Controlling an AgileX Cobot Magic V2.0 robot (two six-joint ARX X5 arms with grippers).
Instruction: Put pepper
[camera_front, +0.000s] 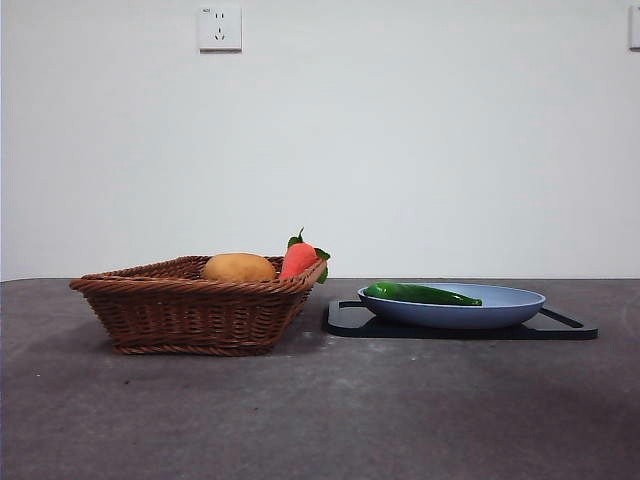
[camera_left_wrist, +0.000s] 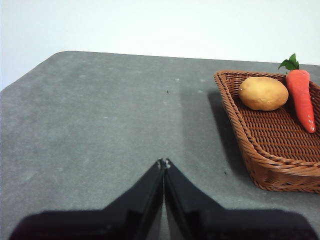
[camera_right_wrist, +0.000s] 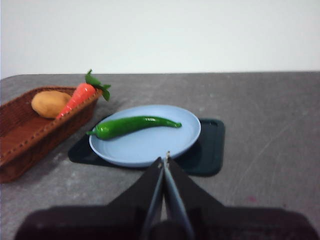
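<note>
The long dark-green pepper (camera_front: 420, 293) lies on the blue plate (camera_front: 500, 310), right of the basket; it also shows in the right wrist view (camera_right_wrist: 132, 126) on the plate (camera_right_wrist: 150, 147). My right gripper (camera_right_wrist: 165, 159) is shut and empty, just short of the plate's rim, apart from the pepper. My left gripper (camera_left_wrist: 163, 162) is shut and empty over bare table, left of the basket (camera_left_wrist: 270, 145). Neither gripper shows in the front view.
The plate sits on a dark tray (camera_front: 560, 326). The brown wicker basket (camera_front: 190, 310) holds a yellow-brown oval vegetable (camera_front: 238, 267) and a red-orange carrot with green leaves (camera_front: 298, 257). Grey table (camera_front: 320, 420); white wall behind.
</note>
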